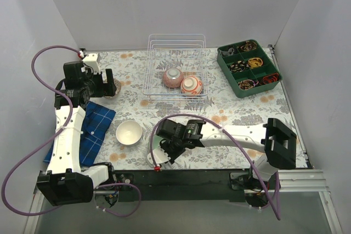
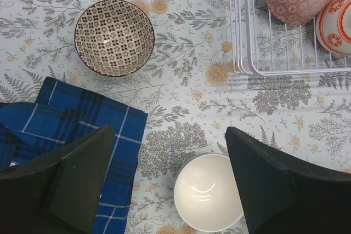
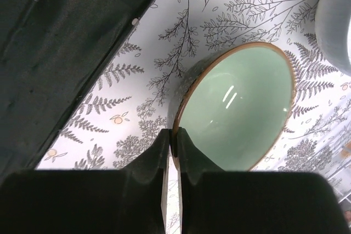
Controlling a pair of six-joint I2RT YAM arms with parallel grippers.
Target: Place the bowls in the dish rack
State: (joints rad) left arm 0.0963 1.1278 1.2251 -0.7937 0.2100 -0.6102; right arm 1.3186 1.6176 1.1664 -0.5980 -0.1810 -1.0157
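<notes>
Near the far left corner of the counter [image 1: 236, 108], the left gripper [image 2: 169, 132] hangs in the air with its two fingers wide apart. Nothing is between them. The dark grey bowl [image 2: 114, 37] sits right side up just beside this gripper, toward the dish rack, and is not touched. A blue cloth [image 1: 88, 127] lies flat along the left edge.

The white bowl [image 1: 129, 133] stands right side up just to the right of the cloth. In the left wrist view it lies below the open fingers, apart from them.

Next comes the mint green bowl [image 3: 236, 108], near the front edge, just right of the white bowl. The right gripper [image 3: 174, 141] is clamped on its rim. One finger is inside the bowl and one is outside, pressed together on the edge. The rest of the bowl lies past the fingertips.

The dish rack [image 1: 176, 47] stands in the middle of the far edge. Two bowls are in it, at its front end: the pinkish-red bowl [image 1: 173, 77] on the left and the orange-red bowl [image 1: 192, 86] on the right, touching each other. Both are upside down.

A green tray [image 1: 224, 58] with small things in it sits in the far right corner.
</notes>
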